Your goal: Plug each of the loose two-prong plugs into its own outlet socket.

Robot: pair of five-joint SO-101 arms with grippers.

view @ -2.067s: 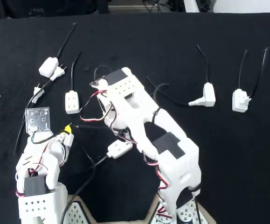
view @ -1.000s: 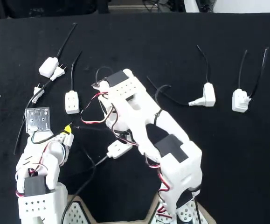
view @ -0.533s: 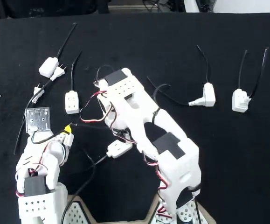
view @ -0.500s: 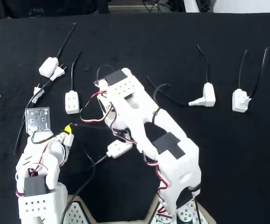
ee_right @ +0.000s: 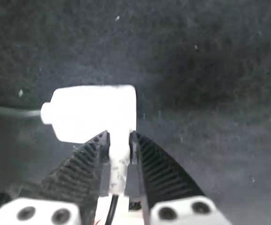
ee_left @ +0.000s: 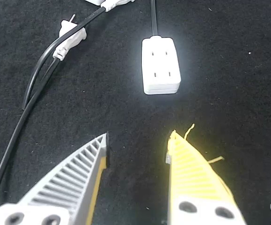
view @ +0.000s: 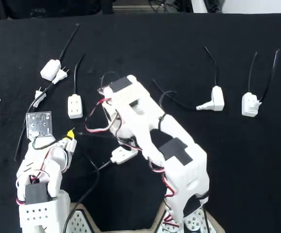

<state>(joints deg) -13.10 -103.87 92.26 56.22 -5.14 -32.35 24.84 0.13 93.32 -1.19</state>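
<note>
**White plug at the socket: insertion step in hand**

We have the right hand clenched on a slim white plug. Its front end touches the side of a white socket with a cord leaving one end. We can't tell whether the prongs are in. We take this for the socket lying on the black table under the right arm.

Our read is that this pair is mid-insertion. The next move is to open the right fingers and let go of the plug.

The left hand is released, fingers apart, above the table just short of a double socket. Both its outlets are empty. A loose plug lies near it, unplugged, so we judge part of the task is left.
</note>
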